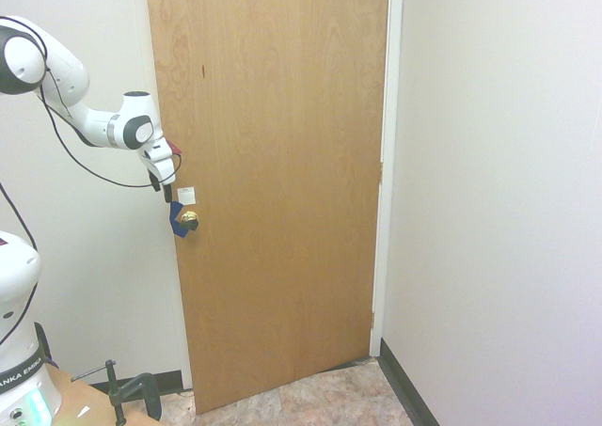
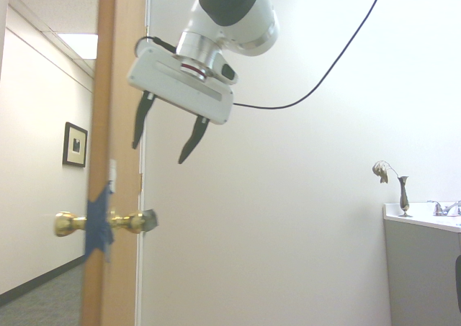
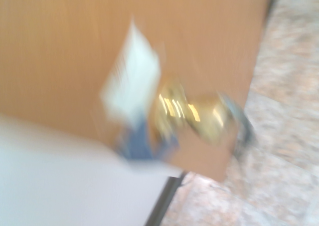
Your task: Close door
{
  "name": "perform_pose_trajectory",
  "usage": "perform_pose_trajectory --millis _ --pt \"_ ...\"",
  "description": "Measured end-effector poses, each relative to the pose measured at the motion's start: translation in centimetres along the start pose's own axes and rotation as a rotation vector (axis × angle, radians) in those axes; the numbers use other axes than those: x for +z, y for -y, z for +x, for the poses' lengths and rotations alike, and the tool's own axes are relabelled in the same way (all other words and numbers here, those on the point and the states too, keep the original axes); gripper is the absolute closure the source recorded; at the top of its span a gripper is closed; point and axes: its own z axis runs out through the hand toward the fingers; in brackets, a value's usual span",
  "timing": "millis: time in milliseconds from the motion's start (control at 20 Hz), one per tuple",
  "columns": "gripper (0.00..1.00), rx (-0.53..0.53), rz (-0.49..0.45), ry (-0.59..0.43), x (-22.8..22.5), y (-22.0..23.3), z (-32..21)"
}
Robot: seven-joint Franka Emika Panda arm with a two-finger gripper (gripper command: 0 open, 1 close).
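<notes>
Hovering with the claw (image 2: 157, 155) released and tilted, fingers spread, above the brass knob (image 2: 130, 222) — near the free edge of the door (image 1: 282, 163). Seen standing ajar, with blue tape (image 2: 98, 222) around that edge beside the knob, below a white sticker (image 1: 186, 196).

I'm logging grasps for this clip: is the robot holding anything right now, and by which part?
Nothing is held: the hand is open above the door's brass knob, its fingers apart.
</notes>
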Motion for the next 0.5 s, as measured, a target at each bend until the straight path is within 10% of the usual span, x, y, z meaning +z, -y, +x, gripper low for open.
perform_pose_trajectory --millis 500 --pt "0.00 0.009 -0.030 -0.080 -4.2 -8.6 9.1"
